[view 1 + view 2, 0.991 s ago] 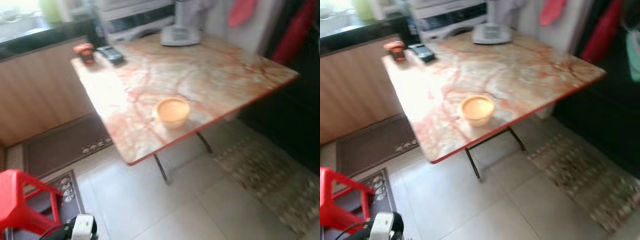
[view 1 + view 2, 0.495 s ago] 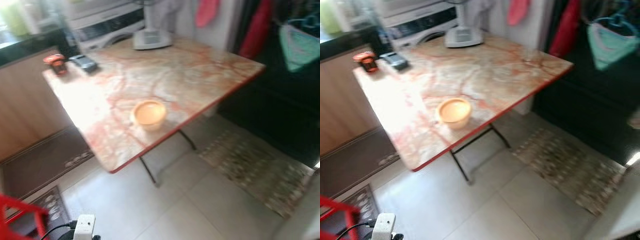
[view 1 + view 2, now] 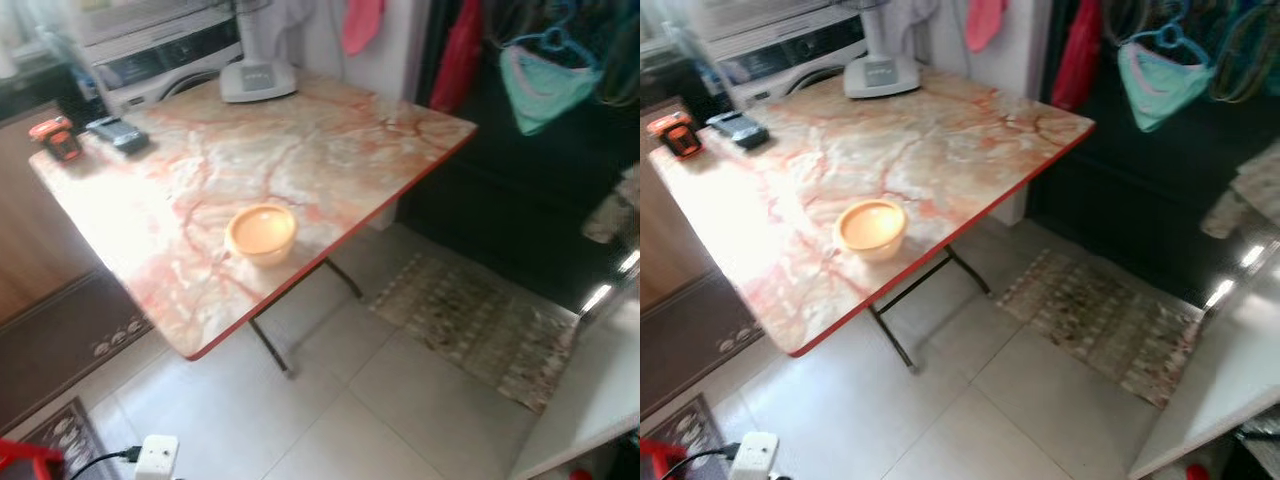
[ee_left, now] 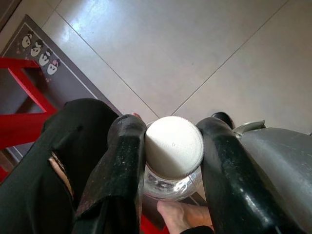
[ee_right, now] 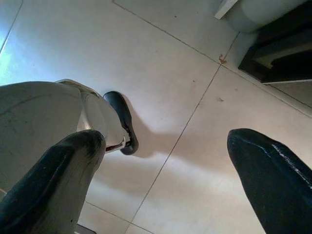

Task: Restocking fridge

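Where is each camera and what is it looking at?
Left and right eye views: on the head, looking down at the table and its bowl.
Left wrist view: looks along the left gripper, shut on a jar, at the floor.
Right wrist view: looks along the open right gripper at the floor.
Both wrist views share tiled floor.

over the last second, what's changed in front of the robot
The head camera has swung to the robot's right: the marble table slid left in view, and more of the hanging clothes came into sight. Nothing on the table moved: the orange bowl, the red object and the fan base keep their places. The left claw holds a white-lidded jar.
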You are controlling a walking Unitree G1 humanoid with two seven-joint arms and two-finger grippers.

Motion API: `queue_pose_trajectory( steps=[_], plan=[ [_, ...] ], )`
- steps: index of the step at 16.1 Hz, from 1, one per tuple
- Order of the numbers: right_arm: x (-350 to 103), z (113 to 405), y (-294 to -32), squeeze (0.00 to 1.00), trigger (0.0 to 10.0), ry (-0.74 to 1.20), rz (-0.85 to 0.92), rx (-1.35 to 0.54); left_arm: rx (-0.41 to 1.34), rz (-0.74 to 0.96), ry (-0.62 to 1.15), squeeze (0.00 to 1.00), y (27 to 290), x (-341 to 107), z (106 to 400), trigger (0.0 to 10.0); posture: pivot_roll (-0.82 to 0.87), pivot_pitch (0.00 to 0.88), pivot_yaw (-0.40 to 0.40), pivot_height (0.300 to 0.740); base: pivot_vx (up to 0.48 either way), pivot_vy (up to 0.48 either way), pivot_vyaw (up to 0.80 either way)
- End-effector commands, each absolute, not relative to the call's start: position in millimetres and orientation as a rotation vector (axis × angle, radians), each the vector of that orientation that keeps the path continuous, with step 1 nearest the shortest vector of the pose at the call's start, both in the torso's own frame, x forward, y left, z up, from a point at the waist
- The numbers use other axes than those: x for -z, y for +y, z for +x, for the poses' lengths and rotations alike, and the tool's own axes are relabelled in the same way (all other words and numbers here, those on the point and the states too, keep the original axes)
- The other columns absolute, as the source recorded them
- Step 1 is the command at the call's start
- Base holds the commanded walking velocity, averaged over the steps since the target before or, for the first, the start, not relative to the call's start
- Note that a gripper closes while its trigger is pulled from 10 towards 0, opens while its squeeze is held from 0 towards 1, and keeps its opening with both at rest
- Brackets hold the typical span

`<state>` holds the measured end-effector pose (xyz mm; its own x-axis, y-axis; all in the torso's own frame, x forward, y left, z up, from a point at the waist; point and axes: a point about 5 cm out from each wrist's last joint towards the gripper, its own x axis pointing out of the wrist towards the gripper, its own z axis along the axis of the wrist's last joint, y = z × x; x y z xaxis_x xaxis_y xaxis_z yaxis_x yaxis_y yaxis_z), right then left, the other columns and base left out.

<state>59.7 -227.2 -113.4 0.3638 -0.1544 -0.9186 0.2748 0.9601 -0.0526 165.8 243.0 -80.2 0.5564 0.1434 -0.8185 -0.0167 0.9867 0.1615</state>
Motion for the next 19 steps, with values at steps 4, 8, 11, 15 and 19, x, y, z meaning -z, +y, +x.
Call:
queue_pose_trajectory(
  steps=[4,8,11,15,19],
  plan=[
    [116.0,54.8,-219.9,0.0,10.0,1.198,0.123,0.257,-0.119,0.128,1.004,0.0,251.7,80.2,160.9,10.0,-0.06,0.012,0.102,0.74,0.0,0.0,-0.76],
    [116.2,55.0,-219.3,0.0,10.0,1.201,0.121,0.256,-0.083,0.119,1.015,0.0,220.7,90.4,155.2,10.0,-0.06,0.01,0.105,0.74,0.0,0.0,-0.76],
    [116.3,54.6,-219.4,0.0,10.0,1.205,0.118,0.256,-0.07,0.116,1.018,0.0,210.2,93.4,152.4,10.0,-0.06,0.012,0.103,0.74,0.0,0.0,-0.75],
    [116.2,53.9,-219.7,0.0,10.0,1.206,0.118,0.255,-0.056,0.159,1.004,0.0,212.8,91.1,156.5,10.0,-0.06,0.012,0.102,0.74,0.0,-0.082,-0.75],
    [116.1,53.9,-220.3,0.0,10.0,1.206,0.118,0.253,-0.073,0.139,1.007,0.0,213.2,90.9,157.5,10.0,-0.06,0.012,0.099,0.74,0.0,-0.251,-0.75]
  ],
)
